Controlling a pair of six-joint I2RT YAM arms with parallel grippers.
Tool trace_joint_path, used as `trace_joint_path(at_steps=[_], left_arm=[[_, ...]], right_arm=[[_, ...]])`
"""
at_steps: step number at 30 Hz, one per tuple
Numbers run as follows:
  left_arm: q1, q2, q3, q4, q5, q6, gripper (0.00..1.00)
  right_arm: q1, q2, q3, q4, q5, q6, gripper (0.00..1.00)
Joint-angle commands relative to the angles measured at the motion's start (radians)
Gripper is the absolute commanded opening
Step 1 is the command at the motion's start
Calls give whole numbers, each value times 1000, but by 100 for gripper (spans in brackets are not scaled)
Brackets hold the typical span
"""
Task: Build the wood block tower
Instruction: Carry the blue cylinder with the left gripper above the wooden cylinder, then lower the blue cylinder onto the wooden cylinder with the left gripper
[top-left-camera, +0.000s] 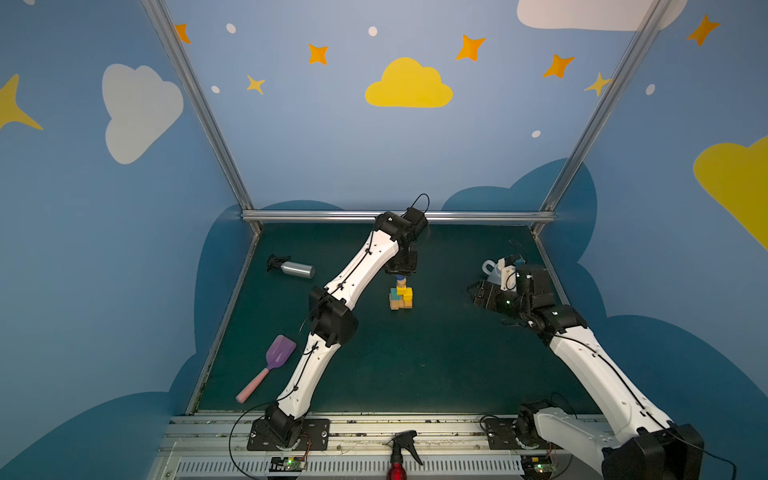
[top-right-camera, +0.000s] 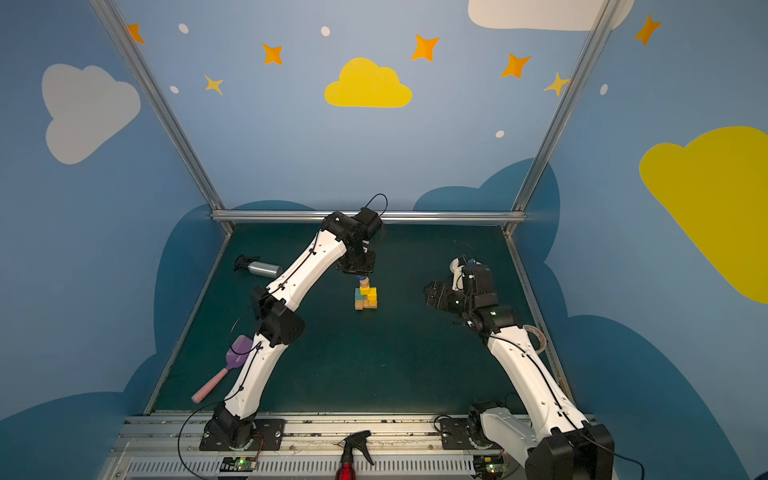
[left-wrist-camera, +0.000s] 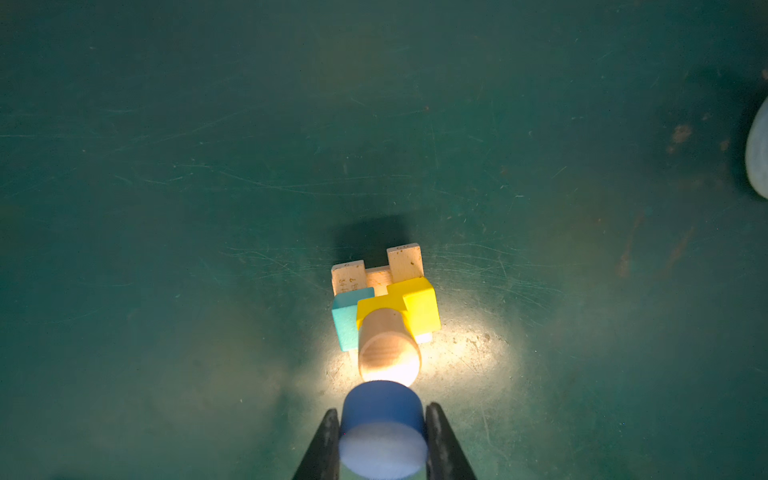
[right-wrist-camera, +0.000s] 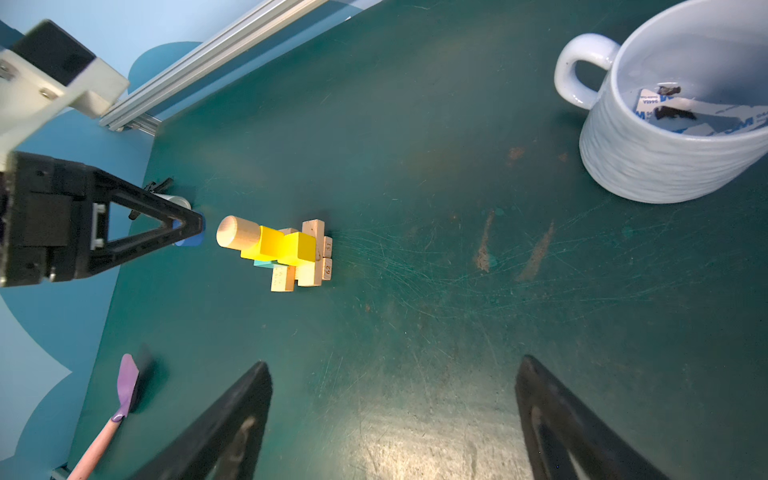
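Blue cylinder (left-wrist-camera: 383, 430), pinched upright in my left gripper (left-wrist-camera: 382, 413), hangs just above the tan cylinder (left-wrist-camera: 388, 345) crowning the tower (top-left-camera: 401, 297). The axes are roughly in line, and the right wrist view shows a clear gap between them. Tower stands near the middle of the tabletop (top-left-camera: 415, 365), somewhat toward its far edge. My right gripper (right-wrist-camera: 395, 362) is spread wide and empty near the right edge, well apart. I judge the next move a short vertical descent, then release.
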Motion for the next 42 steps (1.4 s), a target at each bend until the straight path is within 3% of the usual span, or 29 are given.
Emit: trace_joint_path(at_steps=[1, 42], left_arm=[[-7, 20, 2, 9, -5, 19, 10], [-9, 47, 3, 13, -45, 38, 17]], right_arm=[[-8, 6, -16, 8, -11, -9, 90], [-32, 23, -24, 15, -35, -1, 90]])
